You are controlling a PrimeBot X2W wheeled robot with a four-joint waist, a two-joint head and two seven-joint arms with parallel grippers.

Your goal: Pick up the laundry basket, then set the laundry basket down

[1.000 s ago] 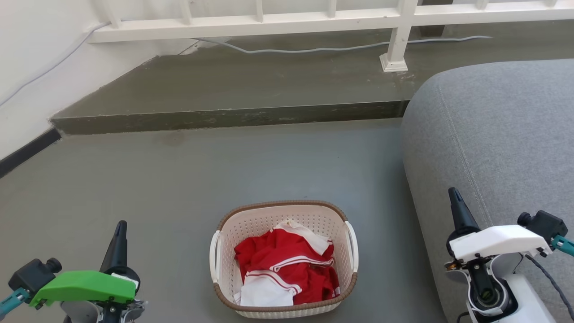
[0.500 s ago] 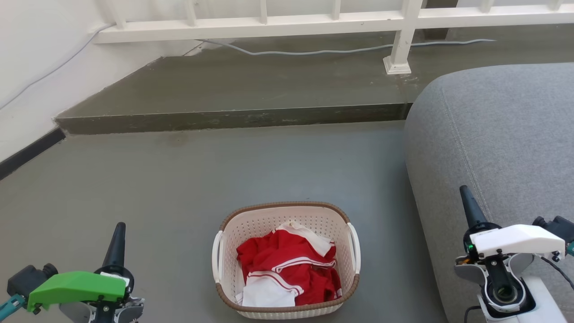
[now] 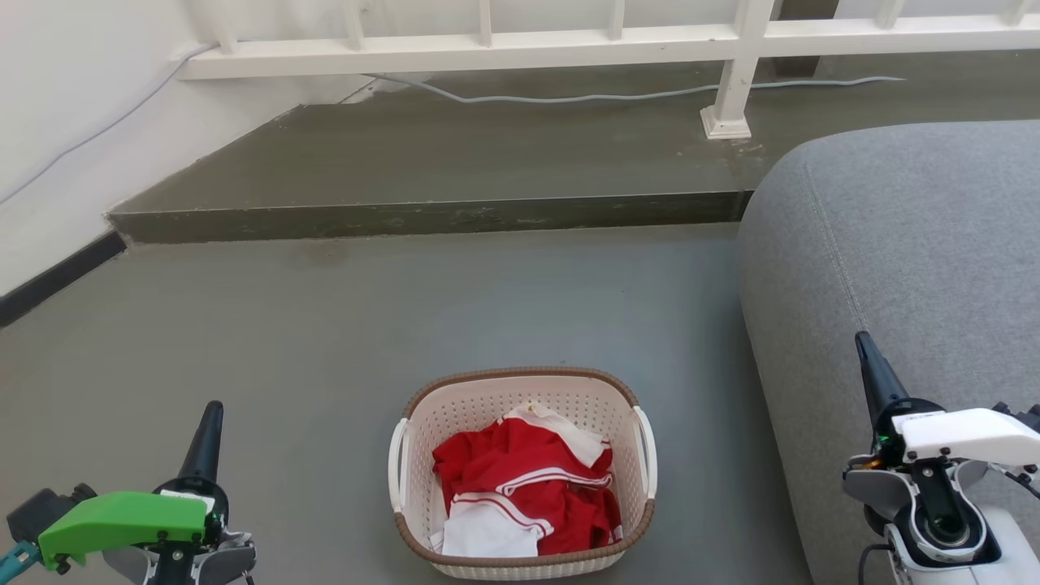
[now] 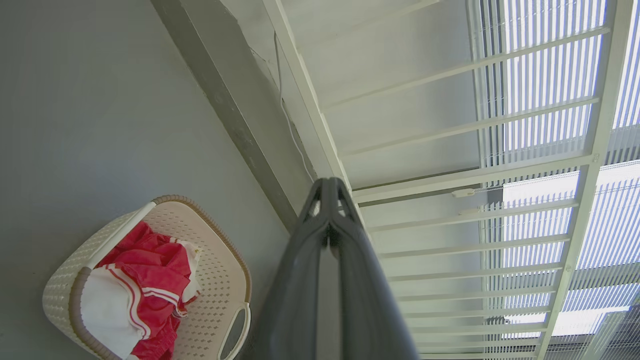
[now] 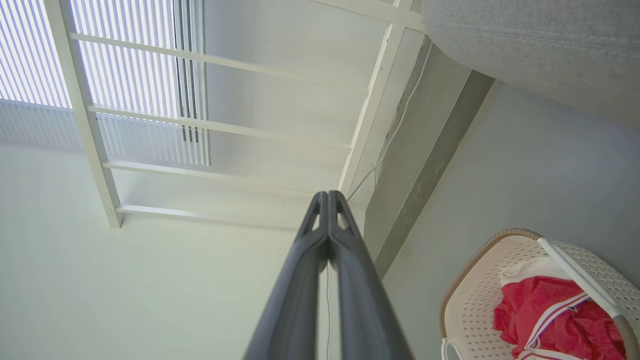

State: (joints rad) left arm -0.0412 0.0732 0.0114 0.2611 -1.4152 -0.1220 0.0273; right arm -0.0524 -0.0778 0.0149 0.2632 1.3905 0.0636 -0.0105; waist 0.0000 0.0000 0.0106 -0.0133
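Laundry basket (image 3: pixel 479 406) on floor (image 3: pixel 325 325), near grey sofa (image 3: pixel 894 244); red-and-white clothes (image 3: pixel 520 479) inside. Head view: basket between left pincer (image 3: pixel 211 409) and right pincer (image 3: pixel 861 341), touching neither. Wrist views: both pincers fully closed, fingers pressed together, empty.

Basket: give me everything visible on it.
The basket is cream perforated plastic, rounded rectangular, with a brown woven-look rim and a white handle on each side. It sits upright on the grey floor, apart from the sofa, holding crumpled red-and-white clothes. The left tool and right tool hang clear of it.
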